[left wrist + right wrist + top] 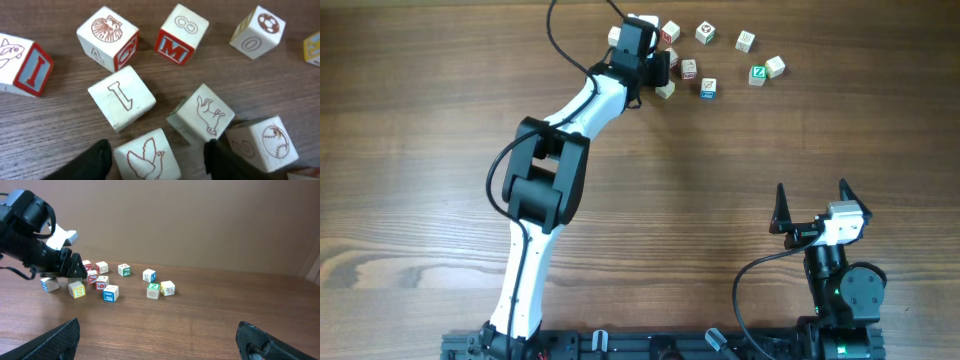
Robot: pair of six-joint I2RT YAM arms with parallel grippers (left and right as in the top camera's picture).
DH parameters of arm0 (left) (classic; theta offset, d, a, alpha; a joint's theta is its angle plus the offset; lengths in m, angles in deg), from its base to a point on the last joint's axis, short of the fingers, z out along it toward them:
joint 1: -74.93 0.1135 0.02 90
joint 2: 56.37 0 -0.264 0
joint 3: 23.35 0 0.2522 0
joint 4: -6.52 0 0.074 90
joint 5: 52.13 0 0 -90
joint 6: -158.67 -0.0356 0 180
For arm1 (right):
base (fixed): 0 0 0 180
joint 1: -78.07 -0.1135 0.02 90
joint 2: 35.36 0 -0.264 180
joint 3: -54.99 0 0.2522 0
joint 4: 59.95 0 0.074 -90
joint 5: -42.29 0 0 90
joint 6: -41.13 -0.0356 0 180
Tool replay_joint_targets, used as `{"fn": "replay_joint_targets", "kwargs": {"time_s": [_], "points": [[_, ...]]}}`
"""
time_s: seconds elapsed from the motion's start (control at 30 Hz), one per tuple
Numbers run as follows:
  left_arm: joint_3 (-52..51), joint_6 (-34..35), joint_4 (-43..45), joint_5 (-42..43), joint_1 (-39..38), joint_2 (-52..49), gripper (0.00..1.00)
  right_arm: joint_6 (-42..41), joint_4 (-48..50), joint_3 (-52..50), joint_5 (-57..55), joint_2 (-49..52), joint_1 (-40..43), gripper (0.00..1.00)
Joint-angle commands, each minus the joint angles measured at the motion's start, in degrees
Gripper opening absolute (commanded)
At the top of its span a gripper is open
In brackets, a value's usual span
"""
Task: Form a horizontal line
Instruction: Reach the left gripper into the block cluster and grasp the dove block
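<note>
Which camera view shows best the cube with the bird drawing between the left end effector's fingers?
The left wrist view: the bird cube lies close up between the left end effector's fingers, its red outline clear. The overhead and right wrist views show the cubes too small, some behind the arm, to pick it out.

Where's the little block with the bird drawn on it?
In the left wrist view, the bird block sits at the bottom edge inside the open left pincer, just below the block marked 1.
</note>
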Motion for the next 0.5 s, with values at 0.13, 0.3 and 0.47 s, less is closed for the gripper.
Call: {"fn": "replay_joint_targets", "kwargs": {"time_s": [0.13,0.3,0.47], "points": [[0.31,1.66,-2.82,-4.39,0.28,-2.54,0.48,0.46,0.09,-0.07,0.74,-0.24,-0.20,1.00],[0.31,1.62,-3.65,-4.42,0.28,-2.54,0.33,0.48,0.09,-0.07,0.74,-0.24,-0.20,1.00],[0.79,1.60,-3.34,-4.44,0.28,-2.49,0.14,0.48,0.09,-0.07,0.74,-0.24,-0.20,1.00]]}}
